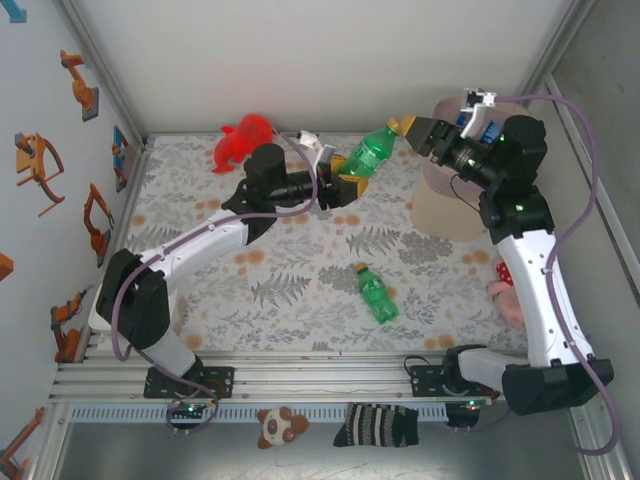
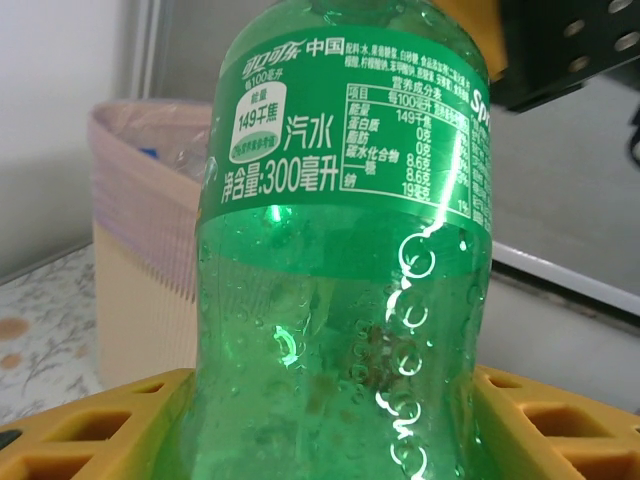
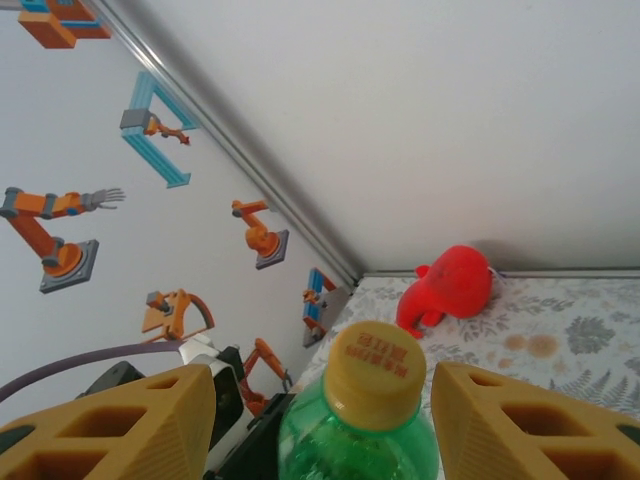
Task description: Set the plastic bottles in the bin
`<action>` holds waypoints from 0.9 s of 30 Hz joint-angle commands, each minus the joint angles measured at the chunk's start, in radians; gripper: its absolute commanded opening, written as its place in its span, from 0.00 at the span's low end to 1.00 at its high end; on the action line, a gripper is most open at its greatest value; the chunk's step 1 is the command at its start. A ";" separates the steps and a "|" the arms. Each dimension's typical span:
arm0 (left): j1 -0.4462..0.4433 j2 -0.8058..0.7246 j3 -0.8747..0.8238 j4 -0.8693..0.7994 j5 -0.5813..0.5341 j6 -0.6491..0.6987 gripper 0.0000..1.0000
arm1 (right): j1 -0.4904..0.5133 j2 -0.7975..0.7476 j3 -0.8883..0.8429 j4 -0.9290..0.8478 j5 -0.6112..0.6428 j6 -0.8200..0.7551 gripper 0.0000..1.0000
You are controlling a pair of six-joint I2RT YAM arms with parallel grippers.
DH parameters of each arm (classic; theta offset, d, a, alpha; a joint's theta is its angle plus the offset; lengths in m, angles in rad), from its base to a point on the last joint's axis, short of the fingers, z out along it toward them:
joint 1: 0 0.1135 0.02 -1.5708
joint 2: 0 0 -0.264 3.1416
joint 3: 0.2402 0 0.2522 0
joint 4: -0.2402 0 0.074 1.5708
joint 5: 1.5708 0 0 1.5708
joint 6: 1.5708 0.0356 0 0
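Note:
A green plastic bottle [image 1: 372, 152] with a yellow cap hangs tilted in the air over the far middle of the table. My left gripper [image 1: 350, 172] is shut on its lower body, and the yellow fingers [image 2: 95, 430] press both sides of the bottle [image 2: 340, 250]. My right gripper [image 1: 405, 127] stands open around the cap [image 3: 375, 372], with a gap on each side of it. The beige-pink bin [image 1: 450, 215] stands at the far right under the right arm, and its rim [image 2: 140, 130] sits just behind the bottle. A second green bottle [image 1: 377, 295] lies on the table near the front.
A red plush toy [image 1: 243, 140] sits at the far left corner, also behind the cap [image 3: 450, 290]. A pink plush [image 1: 510, 295] lies by the right arm. A small plush [image 1: 280, 427] and a striped sock [image 1: 380, 425] rest below the front rail.

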 commanded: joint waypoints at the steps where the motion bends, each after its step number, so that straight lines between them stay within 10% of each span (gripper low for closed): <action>1: -0.018 -0.037 -0.001 0.057 0.024 -0.039 0.51 | 0.025 0.015 0.038 0.068 -0.026 0.031 0.57; 27: -0.033 -0.057 -0.010 0.068 0.007 -0.048 0.63 | 0.062 0.010 0.057 0.037 -0.002 0.022 0.24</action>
